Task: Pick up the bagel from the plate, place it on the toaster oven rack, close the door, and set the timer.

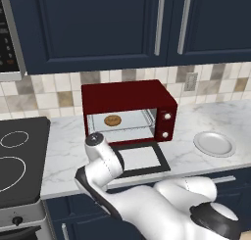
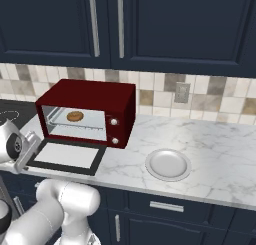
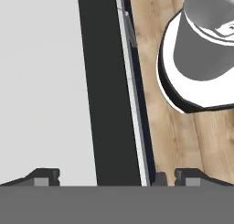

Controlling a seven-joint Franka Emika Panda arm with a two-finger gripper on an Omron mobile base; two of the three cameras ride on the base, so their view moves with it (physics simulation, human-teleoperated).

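The bagel [image 1: 112, 120] [image 2: 75, 116] lies inside the red toaster oven [image 1: 127, 94] on the toaster oven rack [image 1: 132, 130] [image 2: 85, 130]. The door [image 1: 139, 158] [image 2: 67, 155] is folded down flat on the counter. The plate [image 1: 214, 143] [image 2: 168, 164] stands bare to the oven's right. My gripper [image 2: 24, 161] [image 3: 116, 176] hangs open over the door's front edge. In the hand view its tips stand wide apart, one over the glass [image 3: 41, 81], the other past the silver handle [image 3: 132, 104]. Nothing is held.
Two knobs [image 1: 167, 116] [image 2: 114, 122] sit on the oven's right panel. A black stove [image 1: 14, 160] borders the counter on the left. Dark cabinets [image 1: 98, 23] hang overhead. The marble counter [image 2: 220, 144] runs on right of the plate. Wooden floor [image 3: 155, 35] lies beyond the counter edge.
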